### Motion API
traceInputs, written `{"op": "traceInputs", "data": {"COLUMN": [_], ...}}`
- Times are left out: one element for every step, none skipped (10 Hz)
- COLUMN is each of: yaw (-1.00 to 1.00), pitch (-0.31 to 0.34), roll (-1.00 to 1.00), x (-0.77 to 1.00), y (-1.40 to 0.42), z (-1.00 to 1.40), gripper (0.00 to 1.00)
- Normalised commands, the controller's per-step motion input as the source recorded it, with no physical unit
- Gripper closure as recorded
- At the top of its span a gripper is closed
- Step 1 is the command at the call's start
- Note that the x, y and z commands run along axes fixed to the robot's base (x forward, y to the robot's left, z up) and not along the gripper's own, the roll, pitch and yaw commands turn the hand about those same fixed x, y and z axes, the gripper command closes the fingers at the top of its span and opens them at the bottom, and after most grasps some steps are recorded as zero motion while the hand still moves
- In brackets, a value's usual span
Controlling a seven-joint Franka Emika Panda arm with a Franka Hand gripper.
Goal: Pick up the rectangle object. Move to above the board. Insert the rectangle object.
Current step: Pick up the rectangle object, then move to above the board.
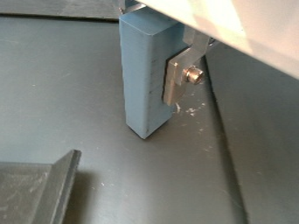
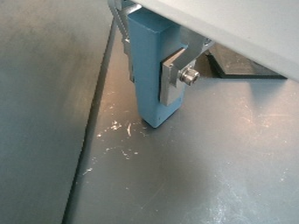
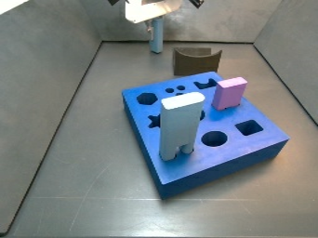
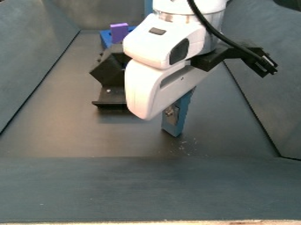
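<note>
**Watch the bar: it could slip or bump on the way to the board**

Your gripper (image 3: 154, 20) is at the top of the side view, near the back wall. It is closed on the rectangle object (image 3: 156, 39), squeezing it around its middle. In both wrist views you can see a silver finger (image 1: 177, 80) pressed flat against the side of the blue bar.

The bar stands straight up. Its long side runs up and down, with its lower end pointing at the grey floor (image 2: 211, 175). In a wrist view that lower end (image 2: 158, 118) looks like it is on the floor or just above it; I cannot tell which, because the view is too close.

The board (image 3: 211, 130) sits in the middle of the side view, well apart from the bar.

Here is what could go wrong:

- If you move sideways before you lift, the lower end could drag on the floor and tip the bar in the fingers.
- The fingers hold only the middle part, so a bump could make the bar swing or slide down.
- The brown arch piece (image 3: 196, 60) sits between the bar and the board. A low path could hit it.
- The tall white block (image 3: 181, 128) and the pink block (image 3: 229, 93) stand up out of the board. The bar could knock them if you come in too low.
- If the bar leans even a little, it may jam at the edge of its hole.
</note>
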Motion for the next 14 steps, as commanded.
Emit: {"op": "traceInputs", "data": {"yaw": [0.0, 0.0, 0.0, 0.0, 0.0, 0.0, 0.28, 0.28, 0.22, 0.16, 0.11, 0.08, 0.07, 0.06], "pitch": [0.0, 0.0, 0.0, 0.0, 0.0, 0.0, -0.368, -0.258, -0.214, -0.153, -0.044, 0.003, 0.019, 0.034], "roll": [0.0, 0.0, 0.0, 0.0, 0.0, 0.0, -0.4, -0.5, -0.42, -0.34, -0.24, -0.17, -0.08, -0.01], "x": [0.0, 0.0, 0.0, 0.0, 0.0, 0.0, -0.32, -0.3, -0.29, -0.27, -0.26, -0.25, -0.25, -0.24], "y": [0.0, 0.0, 0.0, 0.0, 0.0, 0.0, -0.33, -0.36, -0.34, -0.32, -0.31, -0.31, -0.3, -0.29], "z": [0.0, 0.0, 0.0, 0.0, 0.0, 0.0, 1.0, 1.0, 1.0, 1.0, 1.0, 1.0, 1.0, 1.0], "gripper": [1.0, 1.0, 1.0, 1.0, 1.0, 1.0, 1.0, 1.0, 1.0, 1.0, 1.0, 1.0, 1.0, 1.0]}}
